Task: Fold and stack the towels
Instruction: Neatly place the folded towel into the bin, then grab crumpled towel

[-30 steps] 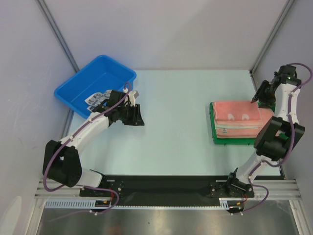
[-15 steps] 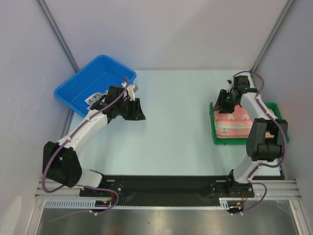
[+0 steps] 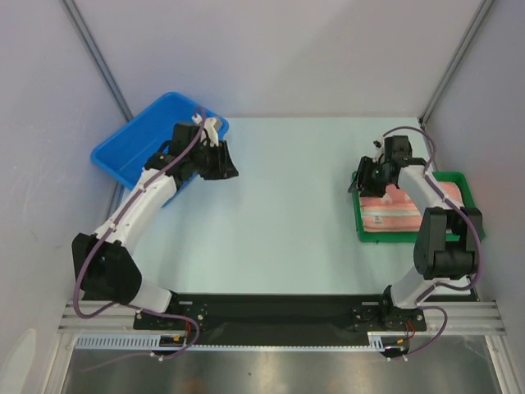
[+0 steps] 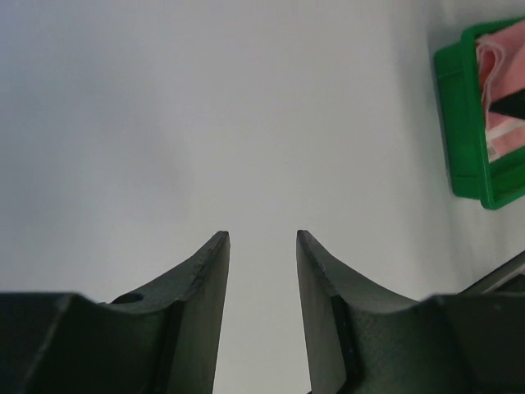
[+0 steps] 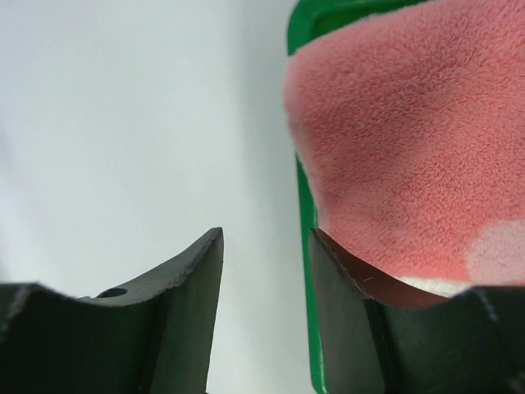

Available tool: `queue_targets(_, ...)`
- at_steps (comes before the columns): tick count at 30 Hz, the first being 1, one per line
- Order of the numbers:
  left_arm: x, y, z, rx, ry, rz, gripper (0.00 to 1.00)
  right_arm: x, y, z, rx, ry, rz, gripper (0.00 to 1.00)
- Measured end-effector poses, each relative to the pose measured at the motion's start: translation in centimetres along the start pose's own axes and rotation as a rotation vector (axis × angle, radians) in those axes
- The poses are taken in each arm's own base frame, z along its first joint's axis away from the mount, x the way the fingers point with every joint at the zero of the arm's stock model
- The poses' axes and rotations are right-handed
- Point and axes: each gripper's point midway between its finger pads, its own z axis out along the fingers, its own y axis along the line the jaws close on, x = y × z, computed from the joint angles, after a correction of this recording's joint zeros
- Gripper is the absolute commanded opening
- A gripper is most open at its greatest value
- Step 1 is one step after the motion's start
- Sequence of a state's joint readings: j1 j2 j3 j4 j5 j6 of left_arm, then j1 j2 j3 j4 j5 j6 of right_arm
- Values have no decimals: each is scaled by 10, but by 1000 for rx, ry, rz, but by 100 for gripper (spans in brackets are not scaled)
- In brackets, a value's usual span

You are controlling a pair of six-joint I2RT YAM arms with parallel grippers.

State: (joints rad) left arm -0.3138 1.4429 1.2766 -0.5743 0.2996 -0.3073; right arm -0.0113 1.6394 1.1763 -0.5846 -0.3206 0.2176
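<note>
The blue bin (image 3: 127,152) sits at the far left corner of the table (image 3: 287,222). The left gripper (image 3: 226,168) hangs just beside the bin's right corner, closer to the far edge than a second ago, when it was lower and nearer the table's middle. The left arm now lies across the bin's near wall and hides the patterned cloth that showed inside it earlier. In the left wrist view the fingers (image 4: 205,279) stand moderately apart with only bare table between them, so nothing is held.

The right gripper (image 3: 367,177) is at the far left corner of the green tray (image 3: 457,182), by the table's right edge. A second ago it was over the middle of the tray's far edge (a wide swing inward). The stack of pink towels (image 3: 392,215) lies in the tray where it was, and the white marks on the top one still show. In the right wrist view the fingers are parted over the tray's rim with nothing between them. The top towel's fuzzy edge lies against the outer side of the right finger (image 5: 349,320).
</note>
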Motion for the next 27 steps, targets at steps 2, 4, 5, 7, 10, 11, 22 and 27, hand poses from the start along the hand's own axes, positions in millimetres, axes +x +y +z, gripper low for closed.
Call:
queue_targets(2, -27, 12, -3, -40, -47, -17, 45, -6, 7, -9, -6, -37, 0, 54)
queue_targets(4, -54, 30, -9, -95, -111, -38, 46, -15, 10, -18, -11, -81, 3, 56)
queue_targets(5, -68, 40, -15, -123, -147, -51, 47, -21, 10, -21, -10, -110, 6, 56)
queue_targets(7, -96, 66, -29, -191, -226, -82, 47, -36, 6, -26, -4, -164, 18, 54)
queue_targets(10, -130, 102, -46, -269, -328, -123, 47, -62, -5, -23, 4, -236, 46, 48)
queue_targets(11, -139, 115, -50, -289, -353, -141, 47, -71, -10, -20, 7, -250, 56, 46)
queue_targets(22, -119, 220, -18, -418, -280, -303, 46, -63, -70, 41, 103, -169, 156, 45)
queue_targets(27, -119, 222, -17, -420, -283, -300, 46, -66, -76, 32, 106, -195, 165, 48)
